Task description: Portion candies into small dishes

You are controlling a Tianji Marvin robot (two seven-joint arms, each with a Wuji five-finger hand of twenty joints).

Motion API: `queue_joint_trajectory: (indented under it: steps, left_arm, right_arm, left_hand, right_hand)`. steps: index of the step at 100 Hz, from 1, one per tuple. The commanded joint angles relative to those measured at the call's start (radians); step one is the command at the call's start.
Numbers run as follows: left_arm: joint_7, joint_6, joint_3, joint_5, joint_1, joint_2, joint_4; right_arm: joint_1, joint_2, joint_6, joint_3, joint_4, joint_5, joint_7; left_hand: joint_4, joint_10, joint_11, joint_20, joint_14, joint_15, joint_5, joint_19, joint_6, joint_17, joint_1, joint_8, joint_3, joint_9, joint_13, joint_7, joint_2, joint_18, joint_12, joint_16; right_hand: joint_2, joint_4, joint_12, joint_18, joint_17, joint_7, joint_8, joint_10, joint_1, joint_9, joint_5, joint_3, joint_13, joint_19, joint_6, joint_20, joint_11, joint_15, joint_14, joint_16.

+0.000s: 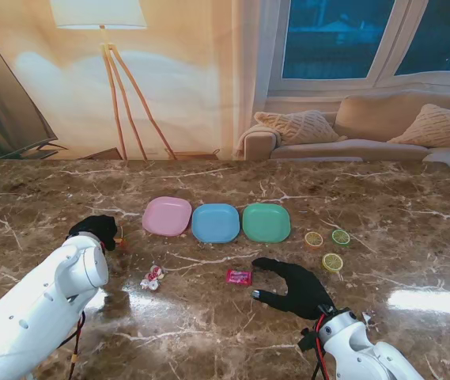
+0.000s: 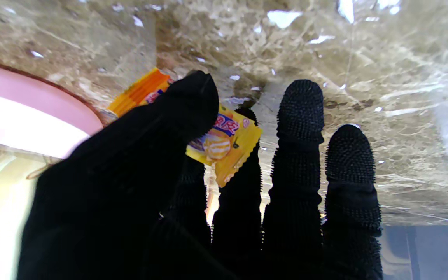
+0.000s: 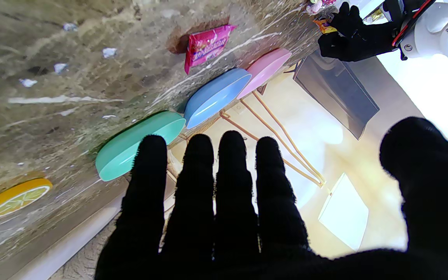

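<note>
Yellow candy (image 2: 228,146): you have it pinched in the left hand (image 2: 193,186), thumb (image 2: 185,105) pressed on the wrapper's face, a finger behind it. The other fingers (image 2: 300,116) stand straight and close together beside it, touching nothing. One zigzag-cut end sticks out past the thumb on the side of those straight fingers; the orange end shows on the thumb's other side, toward the pink dish (image 2: 33,101). The wrapper's long axis runs across the fingers, not along them. In the stand view the left hand (image 1: 98,229) hangs just left of the pink dish (image 1: 167,216).

Pink candy (image 1: 239,276): flat on the table (image 1: 209,332), just beyond the tips of your right hand (image 1: 294,289), apart from them. Its long axis lies left to right. In the right wrist view it lies well ahead of the fingers (image 3: 200,171).

Right hand: empty, four fingers straight and side by side, thumb (image 3: 422,155) held wide.

White-and-red candy (image 1: 153,277): on the table between the two hands; orientation too small to tell.

Dishes: pink, blue (image 1: 215,222), green (image 1: 266,222), in a row, each just beside the next. All three look empty.

Citrus slices: three (image 1: 332,262) on the table right of the green dish, farther from you than the right hand.
</note>
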Motion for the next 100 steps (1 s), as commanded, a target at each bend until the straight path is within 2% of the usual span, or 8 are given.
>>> queue_joint_trajectory:
  steps: [1, 27, 65, 83, 100]
  left_arm:
    - [-0.011, -0.006, 0.006, -0.006, 0.058, -0.009, 0.033]
    - [0.043, -0.032, -0.088, 0.004, 0.12, -0.02, -0.055]
    - [0.144, -0.042, -0.187, 0.01, 0.18, -0.044, -0.204]
    - [0.138, -0.049, -0.173, 0.011, 0.151, -0.046, -0.251]
    - [0.11, -0.045, -0.101, -0.03, 0.067, -0.049, -0.223]
  right_arm:
    - [-0.007, 0.0, 0.006, -0.001, 0.003, 0.005, 0.015]
    - [-0.003, 0.0, 0.006, -0.005, 0.006, 0.007, 0.016]
    - [-0.003, 0.0, 0.005, -0.003, 0.007, 0.006, 0.015]
    - [-0.002, -0.001, 0.005, -0.001, 0.009, 0.005, 0.009]
    - [-0.006, -0.002, 0.004, 0.006, 0.007, 0.004, 0.007]
  left_hand:
    - [0.053, -0.031, 0.12, -0.015, -0.006, 0.03, 0.071, 0.047, -0.046, 0.01, 0.029, 0.019, 0.111, 0.219, 0.044, 0.073, 0.009, 0.006, 0.097, 0.024]
    - [0.067, -0.048, 0.112, -0.023, -0.012, 0.034, 0.079, 0.055, -0.051, 0.029, 0.023, 0.032, 0.127, 0.227, 0.065, 0.068, -0.002, -0.007, 0.126, 0.02]
    - [0.062, -0.043, 0.096, -0.027, -0.006, 0.035, 0.075, 0.055, -0.048, 0.02, 0.029, 0.039, 0.119, 0.224, 0.056, 0.065, 0.008, -0.004, 0.139, 0.018]
    - [0.059, -0.039, 0.09, -0.027, -0.005, 0.03, 0.068, 0.054, -0.045, 0.013, 0.027, 0.043, 0.11, 0.223, 0.051, 0.061, 0.012, 0.001, 0.14, 0.015]
    - [0.052, -0.031, 0.08, -0.024, -0.005, 0.029, 0.053, 0.058, -0.039, 0.004, 0.03, 0.043, 0.081, 0.22, 0.043, 0.048, 0.033, 0.004, 0.135, 0.014]
  right_hand:
    - [0.014, -0.005, 0.017, -0.019, 0.009, 0.012, -0.002, -0.009, 0.037, 0.012, 0.012, -0.025, 0.021, 0.027, -0.025, 0.015, 0.003, 0.003, 0.019, 0.017]
    - [0.018, -0.004, 0.02, -0.023, 0.009, 0.011, -0.003, -0.008, 0.035, 0.013, 0.009, -0.026, 0.019, 0.027, -0.026, 0.011, 0.003, 0.003, 0.019, 0.017]
    - [0.018, -0.004, 0.022, -0.024, 0.008, 0.012, -0.004, -0.008, 0.035, 0.013, 0.009, -0.028, 0.018, 0.03, -0.024, 0.007, 0.003, 0.003, 0.019, 0.017]
    - [0.018, -0.004, 0.023, -0.022, 0.007, 0.012, -0.005, -0.009, 0.036, 0.013, 0.008, -0.027, 0.018, 0.03, -0.026, 0.005, 0.002, 0.003, 0.019, 0.017]
    - [0.018, -0.004, 0.023, -0.023, 0.006, 0.012, -0.005, -0.009, 0.036, 0.014, 0.009, -0.028, 0.017, 0.029, -0.026, 0.004, 0.002, 0.002, 0.018, 0.016]
